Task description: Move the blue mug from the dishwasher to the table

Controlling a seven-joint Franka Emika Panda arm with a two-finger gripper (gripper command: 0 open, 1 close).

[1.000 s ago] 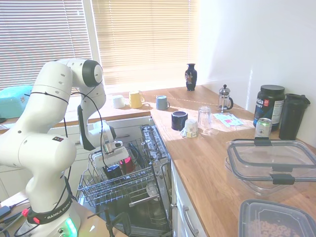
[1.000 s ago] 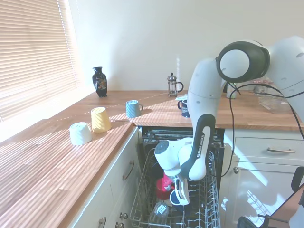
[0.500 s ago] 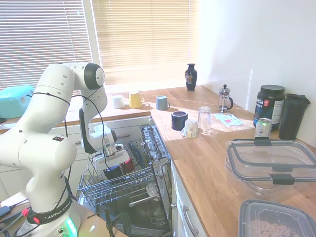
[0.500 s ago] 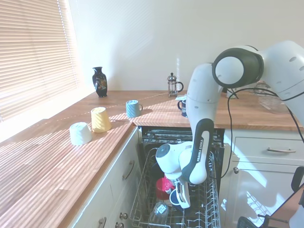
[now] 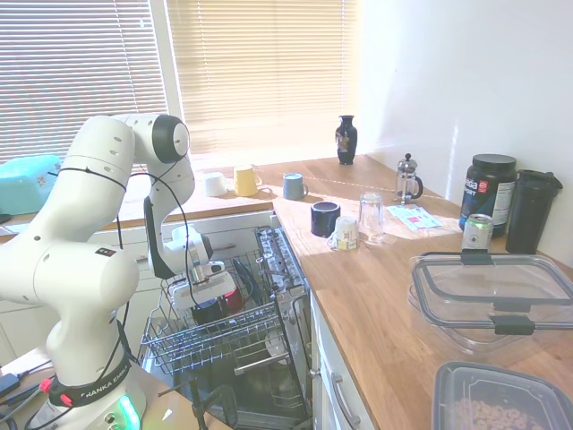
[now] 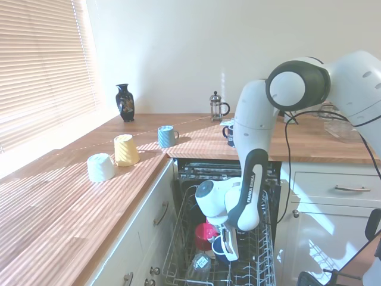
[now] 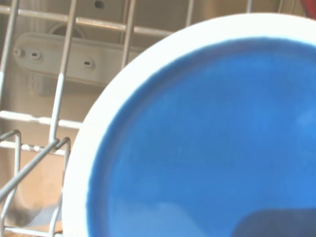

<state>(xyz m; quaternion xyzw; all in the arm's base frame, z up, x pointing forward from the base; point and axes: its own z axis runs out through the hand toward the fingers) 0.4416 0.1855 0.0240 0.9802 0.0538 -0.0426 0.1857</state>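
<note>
- White two-finger pincer [image 5: 208, 305] lowered into the pull-out grey wire rack [image 5: 215, 345] of the open built-in dishwasher [image 5: 269, 358]; hard to tell whether spread or pinching, fingertips hidden against the dark mug.
- Small glossy dark navy ceramic mug [image 5: 209, 311] directly under the pincer, sitting in the rack; seen in the second exterior view [image 6: 221, 246] at the pincer's tip [image 6: 229, 250].
- Wrist view filled by a blue round surface with a broad white rim [image 7: 207, 143], very close, rack wires [image 7: 59, 98] beside it.
- Red cup-like item [image 5: 234, 300] just beside the navy mug in the same rack; also seen pink-red in the other view [image 6: 206, 231].
- Clear glass [image 6: 199, 265] lying in the rack nearer the front, below the mug.
- On the long light-brown wooden table [image 5: 376, 305]: second, wider navy mug [image 5: 324, 219], upturned clear glass [image 5: 372, 215], small glass French press [image 5: 407, 179], slate-blue mug [image 5: 293, 185], yellow mug [image 5: 244, 180], white cup [image 5: 214, 184], dark vase [image 5: 346, 140].
- Clear plastic lidded box [image 5: 492, 296] near the table's front, contents not discernible; another clear tub [image 5: 501, 403] below it holding brownish granules.
</note>
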